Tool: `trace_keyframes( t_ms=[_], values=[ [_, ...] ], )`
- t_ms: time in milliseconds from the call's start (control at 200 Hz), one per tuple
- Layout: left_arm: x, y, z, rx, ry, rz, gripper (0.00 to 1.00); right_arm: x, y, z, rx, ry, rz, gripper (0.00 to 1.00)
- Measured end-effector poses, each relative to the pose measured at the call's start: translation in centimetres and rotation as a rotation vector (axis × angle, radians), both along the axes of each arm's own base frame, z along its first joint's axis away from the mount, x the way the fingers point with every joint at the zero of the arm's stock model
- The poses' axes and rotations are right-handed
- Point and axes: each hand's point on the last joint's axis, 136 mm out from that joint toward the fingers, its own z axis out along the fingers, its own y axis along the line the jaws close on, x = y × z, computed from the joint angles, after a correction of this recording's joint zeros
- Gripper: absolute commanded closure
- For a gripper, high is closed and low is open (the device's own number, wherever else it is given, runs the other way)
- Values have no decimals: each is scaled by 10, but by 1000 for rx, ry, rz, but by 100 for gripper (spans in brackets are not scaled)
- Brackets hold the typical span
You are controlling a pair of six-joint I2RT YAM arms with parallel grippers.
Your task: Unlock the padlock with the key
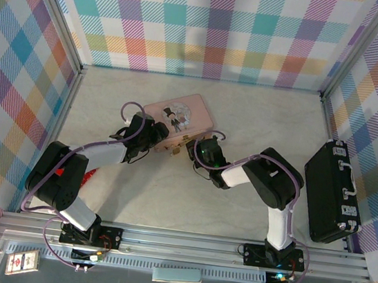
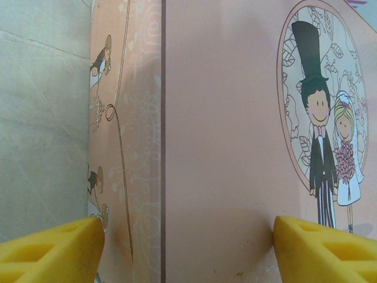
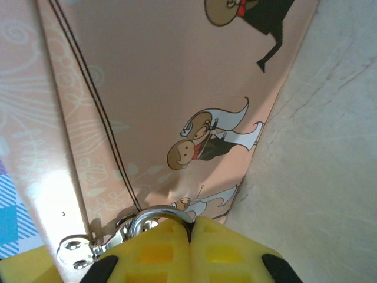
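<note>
Against the near edge of the pink tin (image 1: pixel 178 118), in the middle of the desk (image 1: pixel 261 123), the padlock (image 3: pixel 160 213) hangs from the tin's silver hasp (image 3: pixel 79 250). I see only its shackle, arching just above my right fingertips (image 3: pixel 224 247). My right jaws are closed, pads pressed together. They hide the lock's body, so I cannot tell whether they pinch it. My left jaws stand wide open, fingers (image 2: pixel 53 247) on either side of the tin's edge. A black case (image 1: pixel 334 192) lies well apart by the right wall, and something red (image 1: pixel 86 178) sits beside my left arm.

Plaid walls (image 1: pixel 218 27), pale marbled tabletop (image 1: pixel 262 116) w/ alu rails (image 1: pixel 183 242).
</note>
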Motion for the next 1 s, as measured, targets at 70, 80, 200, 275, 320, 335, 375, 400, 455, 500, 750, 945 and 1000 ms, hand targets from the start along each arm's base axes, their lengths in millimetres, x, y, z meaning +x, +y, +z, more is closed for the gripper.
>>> trace_keyframes(
  t_ms=[70,80,200,275,320,335,375,400,455,500,750,945,1000],
  values=[
    [0,-1,0,-1,-2,-1,26,2,-4,0,-11,2,-20,100],
    [0,-1,0,-1,-2,-1,26,2,-5,0,-12,3,-25,100],
    [0,-1,0,-1,-3,-1,26,7,-16,-1,-29,12,-71,100],
    [1,-1,0,-1,-3,-1,26,10,-20,-1,-35,18,-91,100],
    [0,-1,0,-1,-3,-1,26,10,-21,-2,-36,22,-93,100],
    [0,-1,0,-1,-3,-1,26,10,-21,-2,-36,21,-93,100],
    [0,-1,0,-1,-3,-1,26,10,-22,-2,-37,22,-96,100],
    [0,-1,0,-1,-3,-1,26,10,-22,-2,-38,23,-98,100],
    [0,-1,0,-1,-3,-1,26,10,-23,-2,-39,23,-102,100],
    [0,-1,0,-1,-3,-1,26,11,-24,-1,-41,21,-106,100],
    [1,-1,0,0,-2,-1,25,4,-32,7,-61,15,-98,100],
    [2,-2,0,0,-1,-2,25,4,-60,-9,-130,57,-140,100],
    [2,-2,0,1,0,-2,25,6,-63,-7,-132,50,-143,100]
  ],
)
